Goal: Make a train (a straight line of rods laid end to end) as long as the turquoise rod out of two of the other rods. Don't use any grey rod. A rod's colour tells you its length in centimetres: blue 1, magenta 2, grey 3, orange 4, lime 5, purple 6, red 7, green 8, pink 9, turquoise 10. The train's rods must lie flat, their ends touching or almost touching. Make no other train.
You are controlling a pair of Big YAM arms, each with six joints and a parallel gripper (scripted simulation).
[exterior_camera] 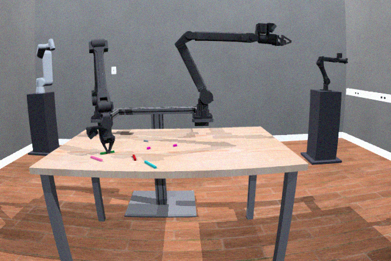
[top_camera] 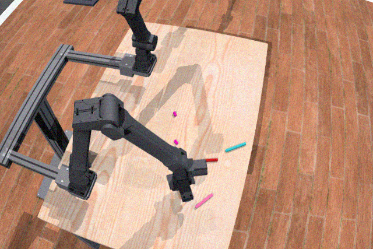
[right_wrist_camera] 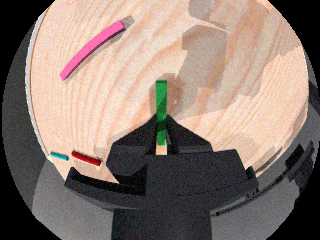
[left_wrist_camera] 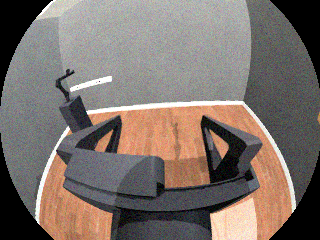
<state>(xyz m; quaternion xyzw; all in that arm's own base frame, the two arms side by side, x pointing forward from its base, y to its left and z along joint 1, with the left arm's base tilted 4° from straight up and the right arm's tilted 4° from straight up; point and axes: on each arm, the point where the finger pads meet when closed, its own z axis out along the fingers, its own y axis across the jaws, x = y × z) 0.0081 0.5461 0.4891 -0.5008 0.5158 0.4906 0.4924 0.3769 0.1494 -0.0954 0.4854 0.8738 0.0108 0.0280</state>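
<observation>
The green rod (exterior_camera: 103, 153) (right_wrist_camera: 161, 95) lies at table level, and my right gripper (exterior_camera: 108, 151) (right_wrist_camera: 161, 119) is shut on it, fingers pointing down. The top view hides this rod behind the arm. One magenta rod (top_camera: 176, 141) (exterior_camera: 148, 148) and another magenta rod (top_camera: 174, 114) (exterior_camera: 175, 145) lie apart near the middle of the table. The turquoise rod (top_camera: 235, 147) (exterior_camera: 150, 164) (right_wrist_camera: 59, 156) lies near the front edge. My left gripper (left_wrist_camera: 161, 119) is open and empty, high up and pointing away from the table.
The red rod (top_camera: 212, 160) (exterior_camera: 134, 157) (right_wrist_camera: 86, 158) lies between the right gripper and the turquoise rod. The pink rod (top_camera: 203, 200) (exterior_camera: 96, 158) (right_wrist_camera: 92, 49) lies near the right gripper, towards the front edge. A small grey rod (exterior_camera: 145, 140) lies farther back.
</observation>
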